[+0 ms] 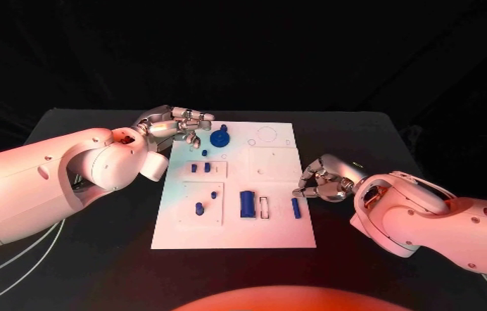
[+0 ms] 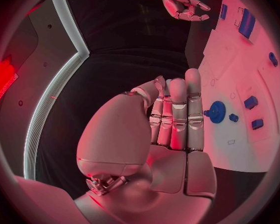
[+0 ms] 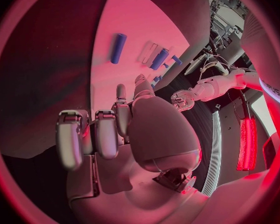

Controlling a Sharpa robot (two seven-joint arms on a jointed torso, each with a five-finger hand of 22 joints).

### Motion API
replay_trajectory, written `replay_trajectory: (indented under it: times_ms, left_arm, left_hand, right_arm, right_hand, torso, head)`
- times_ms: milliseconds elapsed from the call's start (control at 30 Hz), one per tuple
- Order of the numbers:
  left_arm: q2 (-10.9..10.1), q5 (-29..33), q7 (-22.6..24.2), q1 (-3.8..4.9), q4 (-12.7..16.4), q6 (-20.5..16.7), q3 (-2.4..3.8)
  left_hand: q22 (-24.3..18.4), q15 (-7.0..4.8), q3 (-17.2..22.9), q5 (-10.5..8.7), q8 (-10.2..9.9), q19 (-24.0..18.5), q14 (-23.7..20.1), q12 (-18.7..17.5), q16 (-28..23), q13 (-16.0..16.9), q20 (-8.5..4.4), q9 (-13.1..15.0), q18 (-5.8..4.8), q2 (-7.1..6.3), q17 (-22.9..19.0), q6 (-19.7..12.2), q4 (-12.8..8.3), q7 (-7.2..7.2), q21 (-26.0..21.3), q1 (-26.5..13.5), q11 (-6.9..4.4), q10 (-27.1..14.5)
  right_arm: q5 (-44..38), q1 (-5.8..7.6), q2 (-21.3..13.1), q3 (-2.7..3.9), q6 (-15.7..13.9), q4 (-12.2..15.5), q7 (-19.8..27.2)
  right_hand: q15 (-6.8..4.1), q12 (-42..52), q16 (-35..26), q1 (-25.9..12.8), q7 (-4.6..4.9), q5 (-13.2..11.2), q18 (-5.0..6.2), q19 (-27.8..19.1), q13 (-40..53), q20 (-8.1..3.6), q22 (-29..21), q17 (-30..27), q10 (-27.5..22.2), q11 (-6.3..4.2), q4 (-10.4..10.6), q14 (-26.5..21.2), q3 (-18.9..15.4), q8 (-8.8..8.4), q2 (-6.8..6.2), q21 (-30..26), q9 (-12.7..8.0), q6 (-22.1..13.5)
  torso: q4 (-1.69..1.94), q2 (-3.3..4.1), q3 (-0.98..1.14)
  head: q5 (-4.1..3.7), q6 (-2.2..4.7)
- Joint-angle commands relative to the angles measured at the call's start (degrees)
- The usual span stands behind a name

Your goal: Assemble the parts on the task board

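1. Board (image 1: pixel 274 233), head view: it lies mid-desk (image 1: pixel 91 269) with blue parts on it: a gear (image 1: pixel 220 139) at the far left corner, a block (image 1: pixel 247 204) and a peg (image 1: pixel 296 208) near the front. My left robot hand (image 1: pixel 174 124) hovers at the far left edge, just beside the gear, fingers apart, holding nothing. My right robot hand (image 1: pixel 323 181) sits at the right edge near the peg, fingers curled; I cannot tell whether it pinches anything. My worry: a careless sweep would knock the peg off its spot.

2. Left wrist view: the left robot hand (image 2: pixel 171 134) shows straight fingers (image 2: pixel 193 104), released, apart from the gear (image 2: pixel 217 112). Reaching in flat could shove the gear instead of gripping it.

3. Right wrist view: the right robot hand (image 3: pixel 115 134) is curled above the board (image 3: pixel 124 20), the peg (image 3: pixel 118 48) well ahead and untouched. Closing early would miss the peg.
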Motion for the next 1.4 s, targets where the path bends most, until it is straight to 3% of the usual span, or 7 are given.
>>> replay_trajectory:
  times_ms: [33, 267, 567, 1067, 1400]
  left_arm:
    - [0.2, 0.0, 0.9, 0.02, 0.1, 0.6, 0.02]
    - [0.2, 0.0, 0.6, 0.02, 0.1, 0.9, 0.0]
    - [0.1, 0.0, 0.5, 0.02, 0.1, 1.0, -0.02]
    - [0.0, 0.0, 0.4, 0.02, 0.2, 1.2, -0.03]
    - [-0.2, 0.0, 0.1, 0.02, 0.2, 1.5, -0.03]
  left_hand:
    - [-0.1, -0.07, -0.2, -0.05, -0.1, 0.6, -0.5, 0.1, -0.3, 0.1, 0.02, -0.1, 0.76, 0.01, -0.1, -0.3, 0.0, -0.1, -0.2, -0.4, -0.02, -0.5]
    - [-0.1, -0.07, -0.2, -0.05, -0.1, 0.6, -0.5, 0.1, -0.3, 0.1, 0.02, -0.1, 0.76, 0.01, -0.1, -0.3, 0.0, -0.1, -0.2, -0.4, -0.02, -0.5]
    - [-0.1, -0.07, -0.2, -0.05, -0.1, 0.6, -0.5, 0.1, -0.3, 0.1, 0.02, -0.1, 0.76, 0.01, -0.1, -0.3, 0.0, -0.1, -0.2, -0.4, -0.02, -0.5]
    - [-0.1, -0.07, -0.3, -0.05, -0.1, 0.6, -0.5, 0.2, -0.2, 0.1, 0.03, -0.1, 0.75, 0.01, 0.0, -0.3, 0.1, -0.12, -0.2, -0.5, -0.02, -0.5]
    - [-0.1, -0.06, -0.3, -0.05, -0.1, 0.6, -0.5, 0.2, -0.2, 0.1, 0.03, -0.1, 0.75, 0.01, 0.0, -0.2, 0.1, -0.12, -0.2, -0.5, -0.01, -0.5]
  right_arm:
    - [-6.5, -0.48, -0.3, -0.13, 1.8, 0.2, -1.2]
    - [-8.3, -2.15, 0.0, -0.25, 2.4, -0.2, -3.1]
    - [-8.8, -4.31, 1.6, -0.29, 3.1, -1.0, -4.4]
    - [-9.5, -5.07, 4.2, -0.29, 3.0, -2.4, -5.7]
    - [-12.0, -6.09, 6.4, -0.29, 5.0, -4.3, -6.9]
  right_hand:
    - [0.5, 0.1, 0.1, -0.1, 0.01, -0.1, -0.93, 4.6, -11.4, 0.34, 14.0, 4.6, 0.2, 0.11, 0.3, 3.8, -0.2, -0.42, 0.25, 0.3, -0.1, 0.3]
    - [0.43, 0.2, 0.2, -0.6, -0.19, 0.2, -0.97, 4.7, -11.3, 0.39, 14.1, 4.8, 0.4, -0.03, 0.9, 3.9, -0.6, -0.6, 0.23, 0.6, -0.3, 1.3]
    - [0.41, 0.1, 0.3, -1.4, -0.2, 0.3, -0.97, 4.7, -11.3, 0.39, 14.1, 4.8, 0.4, -0.03, 1.6, 3.9, -1.2, -0.91, -0.13, 0.6, -0.5, 1.6]
    - [0.37, 0.2, 0.3, -1.4, -0.33, 0.6, -0.99, 4.8, -11.2, 0.38, 14.1, 5.0, 0.5, -0.12, 1.8, 3.9, -1.3, -0.89, -0.17, 0.7, -0.5, 2.0]
    - [0.06, 0.4, 0.6, 0.5, -0.78, 0.8, -1.07, 4.9, -10.9, 0.18, 14.3, 5.4, 0.7, -0.51, 1.0, 4.0, -0.9, -0.86, -0.22, 1.1, -0.4, 2.8]
  torso:
    - [-0.33, -0.07, 0.12]
    - [-0.12, -0.05, 0.12]
    - [-0.18, -0.01, 0.07]
    - [-0.13, -0.04, 0.03]
    - [-0.18, -0.05, 0.03]
  head:
    - [-0.04, -0.1]
    - [-0.16, -0.24]
    - [0.0, -0.4]
    - [0.14, -0.59]
    - [0.26, -0.77]
